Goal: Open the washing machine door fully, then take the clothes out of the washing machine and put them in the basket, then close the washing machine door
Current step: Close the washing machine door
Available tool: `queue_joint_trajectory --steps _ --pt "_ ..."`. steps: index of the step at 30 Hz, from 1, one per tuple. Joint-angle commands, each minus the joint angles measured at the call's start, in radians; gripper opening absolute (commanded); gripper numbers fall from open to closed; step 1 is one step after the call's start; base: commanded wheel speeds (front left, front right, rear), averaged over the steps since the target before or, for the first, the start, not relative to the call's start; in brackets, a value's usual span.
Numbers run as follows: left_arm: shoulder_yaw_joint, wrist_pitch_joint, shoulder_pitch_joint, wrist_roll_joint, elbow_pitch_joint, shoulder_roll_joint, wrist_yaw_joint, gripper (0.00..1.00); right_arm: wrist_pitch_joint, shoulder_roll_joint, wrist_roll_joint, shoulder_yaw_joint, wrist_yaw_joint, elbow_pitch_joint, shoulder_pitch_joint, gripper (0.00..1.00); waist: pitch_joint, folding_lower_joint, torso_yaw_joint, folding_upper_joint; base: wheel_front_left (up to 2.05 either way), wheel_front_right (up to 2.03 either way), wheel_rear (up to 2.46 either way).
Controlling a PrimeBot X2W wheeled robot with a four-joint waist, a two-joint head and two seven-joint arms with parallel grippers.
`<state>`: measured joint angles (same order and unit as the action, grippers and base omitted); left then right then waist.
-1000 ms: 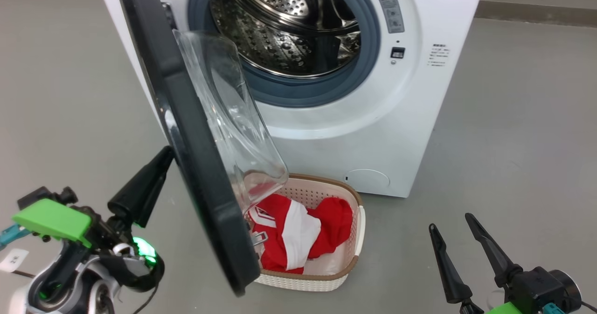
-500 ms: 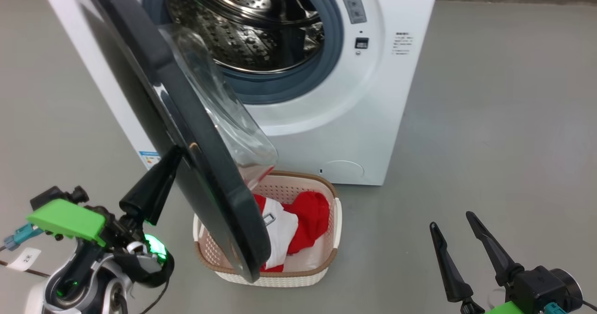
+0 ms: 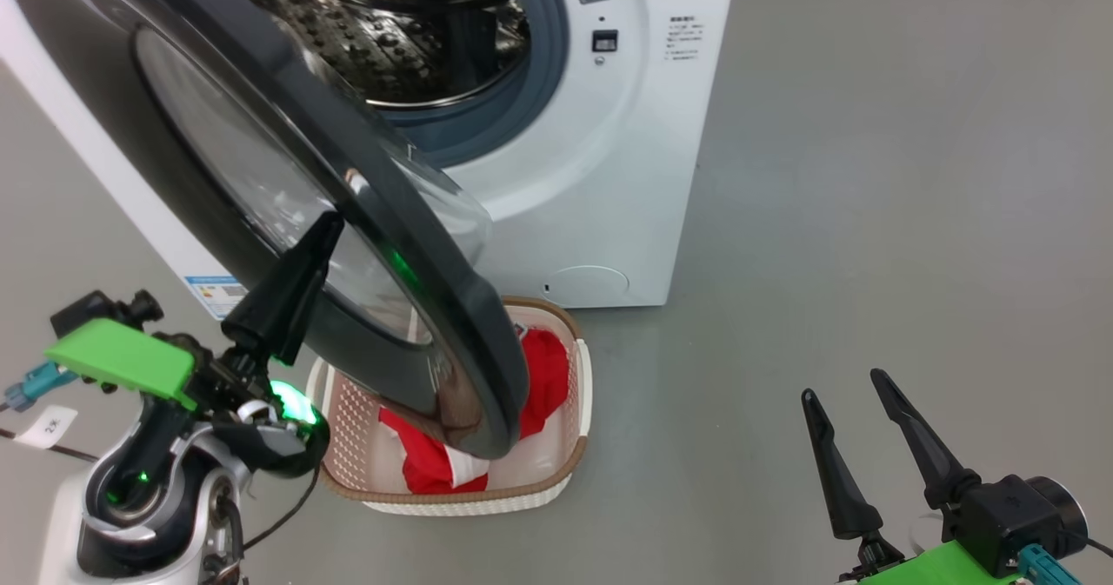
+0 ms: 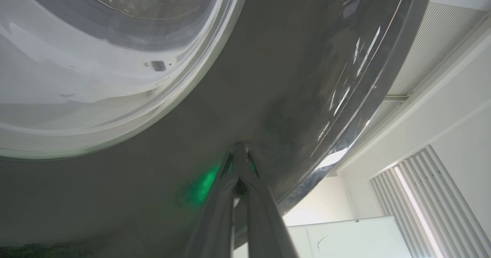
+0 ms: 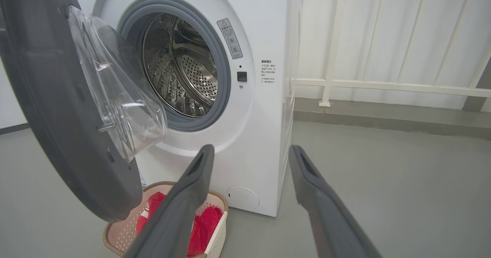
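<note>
Head view, from the left: my left gripper has its fingers pinched together, tips against the glossy outer rim of the washing machine door, which I judge is how it pushes the door shut. The washing machine drum looks empty. The clothes lie in the basket under the door's edge. My right gripper hovers spread wide, empty, well apart from the door.

Head view looks down on the washing machine door; left wrist view close up (right farther).
</note>
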<state>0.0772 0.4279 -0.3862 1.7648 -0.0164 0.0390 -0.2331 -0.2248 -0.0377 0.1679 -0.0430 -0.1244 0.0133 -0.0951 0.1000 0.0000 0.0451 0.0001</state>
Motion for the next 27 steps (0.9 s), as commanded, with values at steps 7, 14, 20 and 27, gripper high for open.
queue_joint_trajectory --steps 7,14,20,27 --pt "0.013 -0.002 -0.082 0.021 0.001 0.011 0.023 0.0 -0.012 -0.013 0.002 -0.022 -0.006 0.026 0.056 1.0 0.045 0.0 -0.043 -0.0001 0.0 0.0 0.0" --pt "0.011 -0.008 -0.146 0.008 -0.026 0.013 0.036 0.0 -0.015 -0.013 -0.001 -0.018 -0.006 0.03 0.076 1.0 0.089 0.0 -0.067 -0.0001 0.0 0.0 0.0" --pt "0.009 -0.021 -0.224 0.0 -0.074 0.014 0.053 0.0 -0.018 -0.013 -0.003 -0.018 -0.006 0.031 0.092 1.0 0.126 0.0 -0.082 -0.0001 0.0 0.0 0.0" --pt "0.001 -0.038 -0.297 -0.012 -0.145 0.014 0.082 0.0 -0.021 -0.013 -0.004 -0.023 -0.006 0.03 0.109 1.0 0.159 0.0 -0.101 -0.0001 0.0 0.0 0.0"
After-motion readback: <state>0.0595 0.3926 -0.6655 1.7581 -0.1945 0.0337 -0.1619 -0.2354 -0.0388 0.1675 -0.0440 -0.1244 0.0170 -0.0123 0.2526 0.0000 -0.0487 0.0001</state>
